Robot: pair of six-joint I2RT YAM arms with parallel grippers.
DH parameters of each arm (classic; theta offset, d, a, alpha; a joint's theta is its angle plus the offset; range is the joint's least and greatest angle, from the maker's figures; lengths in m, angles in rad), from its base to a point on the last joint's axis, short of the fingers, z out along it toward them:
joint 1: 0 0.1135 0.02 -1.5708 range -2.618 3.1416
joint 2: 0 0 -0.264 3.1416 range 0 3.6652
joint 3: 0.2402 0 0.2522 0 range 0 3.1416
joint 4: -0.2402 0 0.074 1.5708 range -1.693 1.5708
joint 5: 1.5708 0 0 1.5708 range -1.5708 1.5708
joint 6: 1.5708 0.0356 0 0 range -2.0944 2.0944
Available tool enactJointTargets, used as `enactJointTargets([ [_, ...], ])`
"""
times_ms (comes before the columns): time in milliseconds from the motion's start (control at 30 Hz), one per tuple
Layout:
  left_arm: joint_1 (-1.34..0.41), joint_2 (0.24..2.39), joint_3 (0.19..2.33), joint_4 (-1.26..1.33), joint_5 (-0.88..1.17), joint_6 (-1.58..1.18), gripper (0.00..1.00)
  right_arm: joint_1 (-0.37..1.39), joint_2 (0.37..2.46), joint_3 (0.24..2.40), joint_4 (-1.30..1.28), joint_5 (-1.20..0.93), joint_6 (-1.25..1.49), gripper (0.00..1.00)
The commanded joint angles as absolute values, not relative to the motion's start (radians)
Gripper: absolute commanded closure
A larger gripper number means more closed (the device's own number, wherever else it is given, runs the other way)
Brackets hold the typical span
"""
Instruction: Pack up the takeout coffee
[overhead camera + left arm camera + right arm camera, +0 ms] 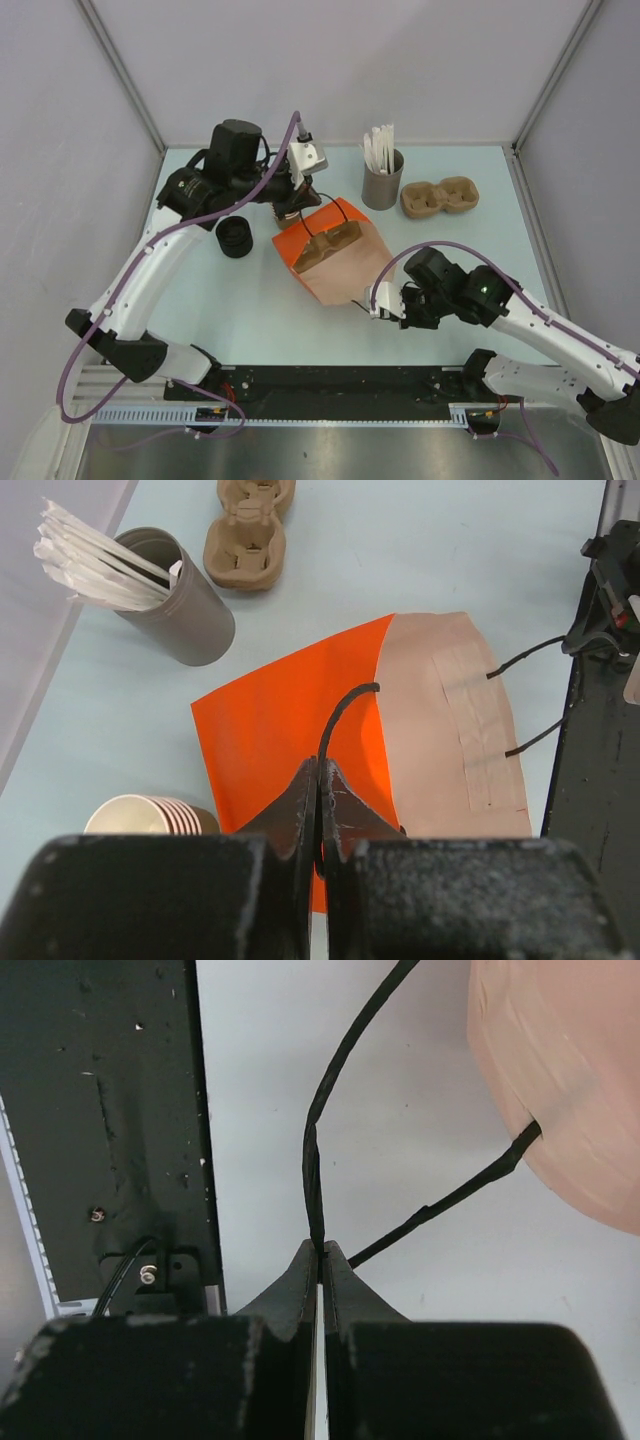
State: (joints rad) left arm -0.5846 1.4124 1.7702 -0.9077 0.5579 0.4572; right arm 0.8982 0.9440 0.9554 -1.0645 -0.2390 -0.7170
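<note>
Your left hand (318,772), right hand (322,1252) each pinch handle (328,725) of orange bag (270,740); bag lies lengthwise between them; coffee cup unseen.

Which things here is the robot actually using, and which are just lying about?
In use: orange paper bag; its black cord handles, pinched by left end effector and right end effector. No lidded cup in view.
Lying about: grey tube of white wrapped sticks; brown moulded-pulp cup carrier; stack of black plastic lids; stack of lidless tan paper cups.

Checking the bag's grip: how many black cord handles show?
2. One cord handle is pinched in the left gripper above the orange bag; the other handle is pinched in the right gripper.
</note>
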Motion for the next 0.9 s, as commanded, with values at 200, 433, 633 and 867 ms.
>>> enactJointTargets([
  [200, -0.641, 1.407, 1.744, -0.914, 0.614, 0.497, 0.90, 0.911, 0.902, 0.928, -1.065, -0.247, -0.670, 1.00],
  [433, -0.653, 1.422, 1.778, -0.876, 0.566, 0.456, 0.91, 0.910, 0.870, 0.959, -0.984, -0.138, -0.661, 1.00],
  [633, -0.652, 1.486, 1.871, -0.833, 0.538, 0.403, 0.92, 0.873, 0.887, 1.097, -0.925, -0.008, -0.660, 1.00],
  [867, -0.663, 1.594, 2.025, -0.853, 0.551, 0.399, 0.92, 0.816, 0.925, 1.259, -0.828, 0.055, -0.640, 1.00],
])
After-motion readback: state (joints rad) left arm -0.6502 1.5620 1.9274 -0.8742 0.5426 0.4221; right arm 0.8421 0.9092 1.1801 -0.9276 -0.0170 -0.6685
